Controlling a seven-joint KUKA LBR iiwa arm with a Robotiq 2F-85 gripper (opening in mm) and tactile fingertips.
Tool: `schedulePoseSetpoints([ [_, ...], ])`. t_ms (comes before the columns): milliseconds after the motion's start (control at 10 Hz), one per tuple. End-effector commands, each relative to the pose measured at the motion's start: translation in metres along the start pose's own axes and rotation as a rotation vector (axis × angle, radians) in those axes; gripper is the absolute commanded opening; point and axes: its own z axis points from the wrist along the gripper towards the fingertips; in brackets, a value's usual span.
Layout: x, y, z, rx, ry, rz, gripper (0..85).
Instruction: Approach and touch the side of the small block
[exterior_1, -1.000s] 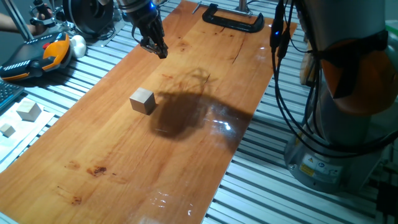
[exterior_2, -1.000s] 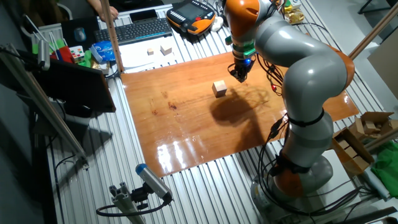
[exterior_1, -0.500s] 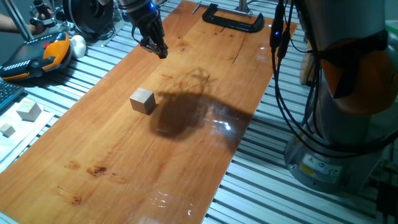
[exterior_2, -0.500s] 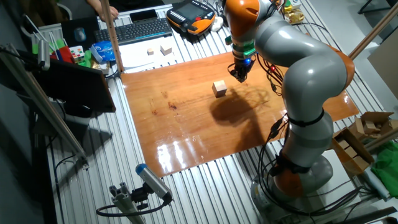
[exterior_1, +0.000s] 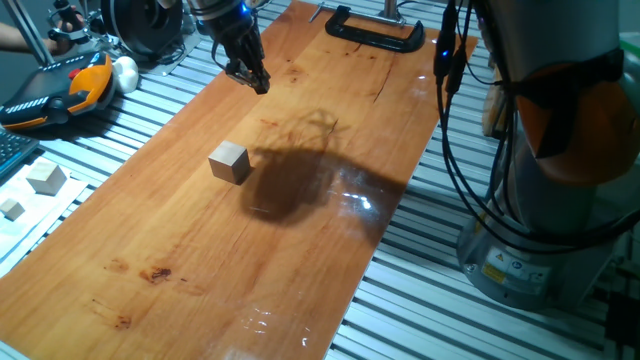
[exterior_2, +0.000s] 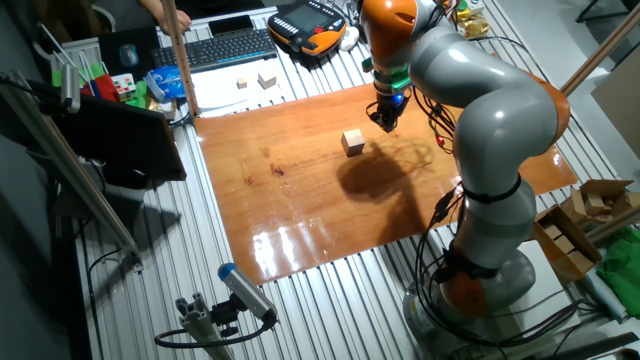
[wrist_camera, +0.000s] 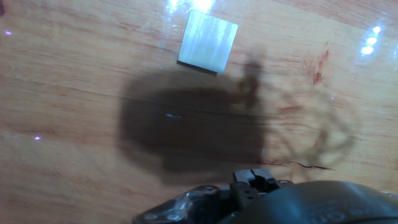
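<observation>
The small block (exterior_1: 230, 162) is a light-tan wooden cube standing on the wooden board (exterior_1: 200, 260), near its middle. It also shows in the other fixed view (exterior_2: 352, 142) and at the top of the hand view (wrist_camera: 208, 42). My gripper (exterior_1: 257, 82) hangs above the board's far part, well beyond the block and apart from it. It also shows in the other fixed view (exterior_2: 386, 123). Its fingertips (wrist_camera: 254, 179) appear pressed together with nothing between them. The arm's dark shadow lies on the board beside the block.
A black C-clamp (exterior_1: 375, 32) grips the board's far edge. An orange teach pendant (exterior_1: 60, 90) and two paler cubes (exterior_1: 45, 177) lie on the slatted table to the left. The arm's base and cables (exterior_1: 530, 240) stand at the right. A keyboard (exterior_2: 225, 47) lies beyond the board.
</observation>
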Motion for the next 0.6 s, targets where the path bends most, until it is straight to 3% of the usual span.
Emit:
schedulePoseSetpoints([
  [0, 0.0001, 0.0, -0.0001, 0.001, -0.004, 0.006, 0.7],
  [500, -0.0001, -0.0002, -0.0003, 0.0, 0.0, 0.015, 0.7],
])
